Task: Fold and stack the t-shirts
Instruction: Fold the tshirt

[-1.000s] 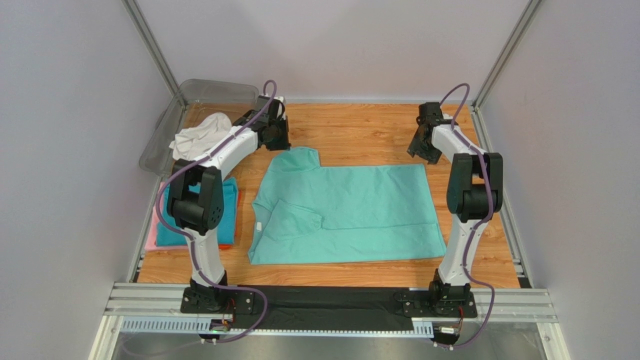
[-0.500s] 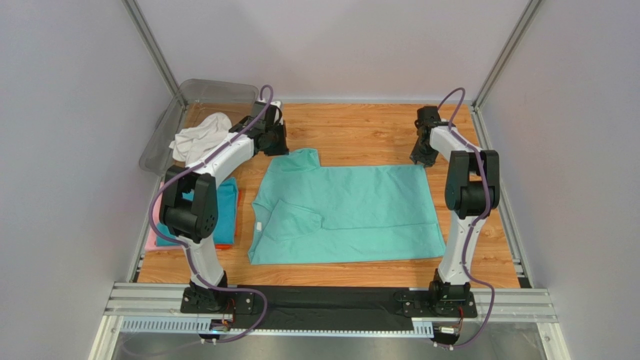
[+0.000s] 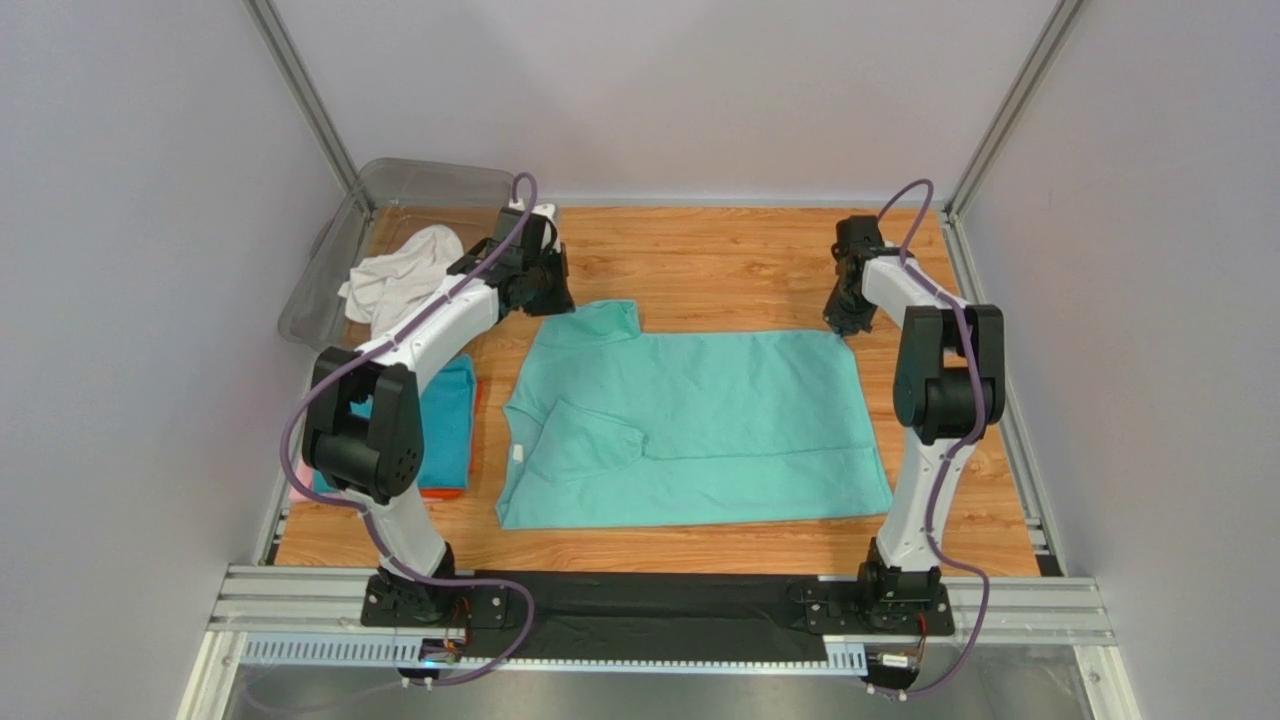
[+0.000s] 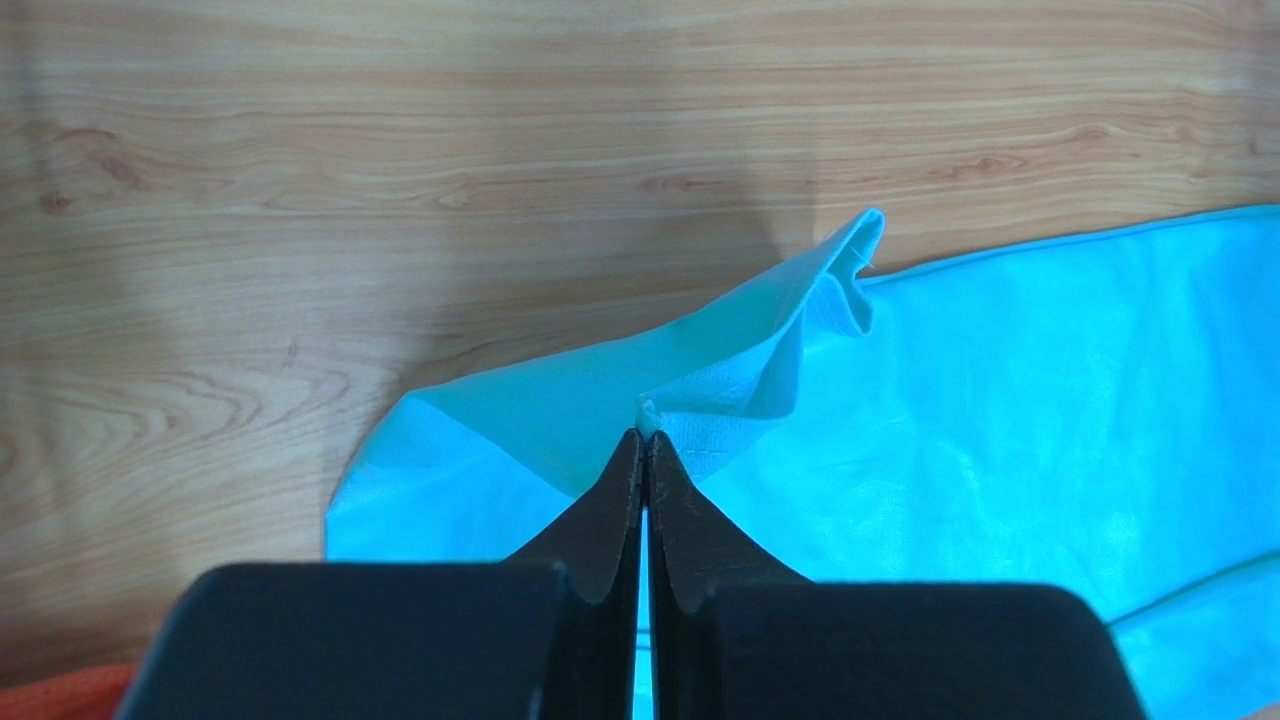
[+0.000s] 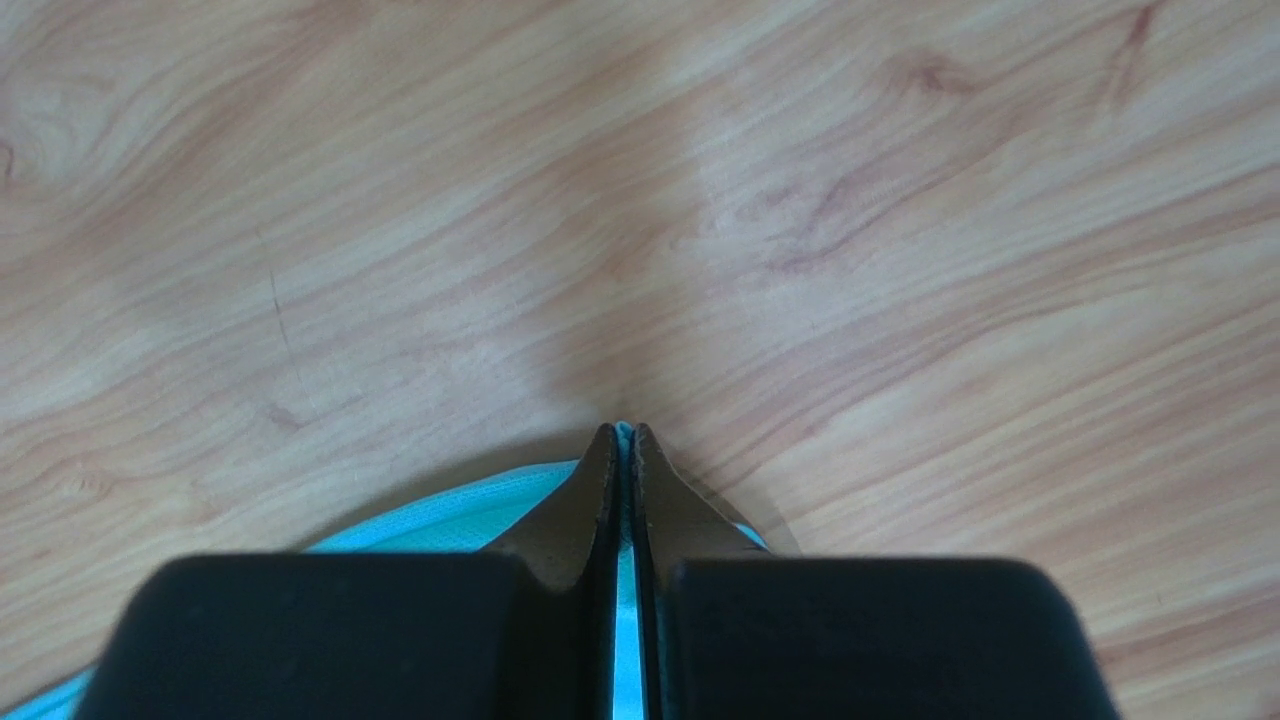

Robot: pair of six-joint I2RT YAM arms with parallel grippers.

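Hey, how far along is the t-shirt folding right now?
Done: folded stack at the left, teal-blue t-shirt on top. In hand: left end effector and right end effector each pinch the far edge of the mint t-shirt. Remaining: folding and stacking it, then the crumpled white t-shirt.

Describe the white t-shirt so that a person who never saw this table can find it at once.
Look at the table's far left corner, where a clear plastic bin stands. The white t-shirt lies crumpled inside it. Unlike the green shirt spread flat in the middle and the folded coloured stack nearer the front, it is white and unfolded.
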